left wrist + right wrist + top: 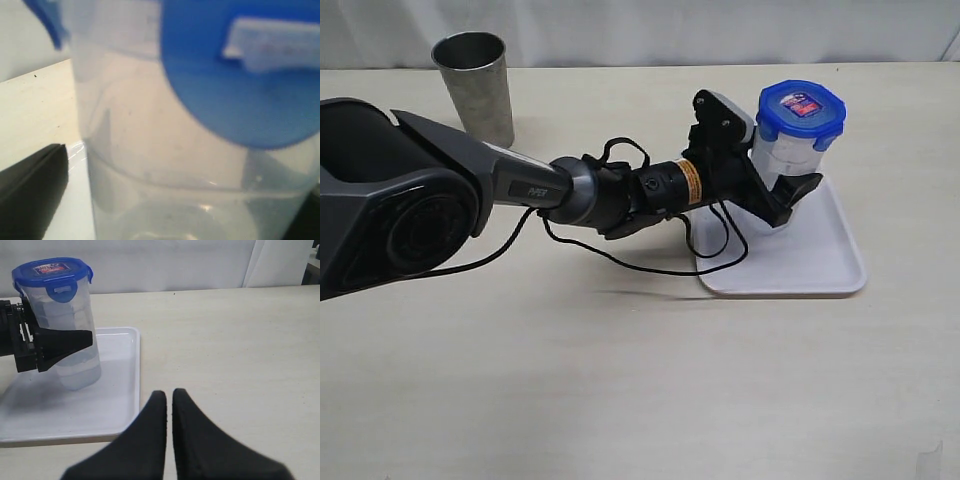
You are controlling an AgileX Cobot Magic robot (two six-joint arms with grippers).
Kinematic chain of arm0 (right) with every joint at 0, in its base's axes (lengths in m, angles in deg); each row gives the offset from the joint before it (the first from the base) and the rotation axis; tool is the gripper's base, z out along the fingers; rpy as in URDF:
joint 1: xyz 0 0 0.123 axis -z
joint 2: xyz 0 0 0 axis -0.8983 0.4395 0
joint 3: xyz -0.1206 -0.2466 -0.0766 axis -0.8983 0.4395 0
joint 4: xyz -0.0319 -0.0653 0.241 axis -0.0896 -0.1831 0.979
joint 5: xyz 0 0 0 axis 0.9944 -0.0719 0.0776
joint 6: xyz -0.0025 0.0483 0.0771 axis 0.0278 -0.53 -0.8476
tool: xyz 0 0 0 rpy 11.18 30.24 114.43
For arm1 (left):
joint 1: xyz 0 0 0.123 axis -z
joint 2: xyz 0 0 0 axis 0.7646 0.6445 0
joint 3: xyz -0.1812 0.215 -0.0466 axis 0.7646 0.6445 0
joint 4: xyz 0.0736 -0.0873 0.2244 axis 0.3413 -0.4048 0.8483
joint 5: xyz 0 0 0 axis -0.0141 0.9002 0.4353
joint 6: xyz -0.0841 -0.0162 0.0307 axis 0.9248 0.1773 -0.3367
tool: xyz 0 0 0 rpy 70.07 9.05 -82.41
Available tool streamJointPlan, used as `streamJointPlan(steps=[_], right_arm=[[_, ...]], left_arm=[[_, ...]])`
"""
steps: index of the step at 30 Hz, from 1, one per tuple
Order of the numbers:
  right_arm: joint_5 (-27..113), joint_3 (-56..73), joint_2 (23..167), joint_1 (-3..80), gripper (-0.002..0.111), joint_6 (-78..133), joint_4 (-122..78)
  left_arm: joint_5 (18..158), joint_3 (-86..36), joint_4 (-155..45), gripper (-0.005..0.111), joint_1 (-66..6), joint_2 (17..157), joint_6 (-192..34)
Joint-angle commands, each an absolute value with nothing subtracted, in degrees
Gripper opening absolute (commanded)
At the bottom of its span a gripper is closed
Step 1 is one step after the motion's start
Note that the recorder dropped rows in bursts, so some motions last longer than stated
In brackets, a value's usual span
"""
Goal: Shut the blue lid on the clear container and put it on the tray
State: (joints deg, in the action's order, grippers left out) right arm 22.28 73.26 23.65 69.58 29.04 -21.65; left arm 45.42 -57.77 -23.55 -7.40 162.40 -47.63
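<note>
Tall clear plastic container [775, 165]: upright on flat white plastic tray [820, 262], round blue snap-flap lid [801, 108] on
Left claw [785, 195]: nearer arm, jaws apart, straddling its lower wall
Right claw [169, 397]: fingers together, empty, off the tray

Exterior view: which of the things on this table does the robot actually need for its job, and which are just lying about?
Part of the job:
- the blue lid, sitting on top of the clear container
- the tray, on which that container stands

Just lying about:
- the metal cup, standing apart from the tray
</note>
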Motion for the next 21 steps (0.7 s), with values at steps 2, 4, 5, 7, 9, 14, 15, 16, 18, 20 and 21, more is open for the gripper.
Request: streamJointPlan(steps=[2, 4, 5, 7, 9, 14, 15, 16, 18, 20, 21], right_arm=[[22.9, 73.4, 23.4, 69.8, 0.004, 29.0, -21.6], [22.9, 73.4, 23.4, 69.8, 0.004, 29.0, -21.6], [22.9, 73.4, 23.4, 69.8, 0.004, 29.0, -21.6], [22.9, 73.4, 23.4, 69.8, 0.004, 29.0, -21.6], [22.9, 73.4, 23.4, 69.8, 0.004, 29.0, -21.6], [22.9, 73.4, 23.4, 69.8, 0.004, 29.0, -21.6], [22.9, 73.4, 23.4, 69.8, 0.004, 29.0, -21.6], [22.9, 73.4, 23.4, 69.8, 0.004, 29.0, -21.6], [22.9, 73.4, 23.4, 69.8, 0.004, 29.0, -21.6], [22.9, 73.4, 23.4, 69.8, 0.004, 29.0, -21.6], [22.9, 73.4, 23.4, 69.8, 0.004, 29.0, -21.6]], left_arm=[[47.1, -57.5, -19.7, 0.088, -8.1, 161.3, -45.7], [47.3, -57.5, -19.7, 0.088, -8.5, 161.2, -45.5], [47.5, -57.5, -19.7, 0.088, -8.5, 161.1, -45.2], [48.4, -57.5, -18.8, 0.088, -9.0, 160.7, -44.7], [49.1, -57.5, -16.0, 0.088, -9.5, 160.2, -43.4], [52.1, -57.5, -11.2, 0.088, -10.1, 159.0, -41.2], [52.1, -57.5, -10.8, 0.088, -10.1, 158.8, -40.4], [52.3, -57.5, -9.9, 0.088, -10.1, 158.8, -39.7], [52.4, -57.5, -6.8, 0.088, -10.1, 158.8, -38.5], [52.4, -57.5, -3.7, 0.088, -10.1, 158.8, -36.4], [52.4, -57.5, -3.1, 0.088, -10.1, 158.8, -35.5]])
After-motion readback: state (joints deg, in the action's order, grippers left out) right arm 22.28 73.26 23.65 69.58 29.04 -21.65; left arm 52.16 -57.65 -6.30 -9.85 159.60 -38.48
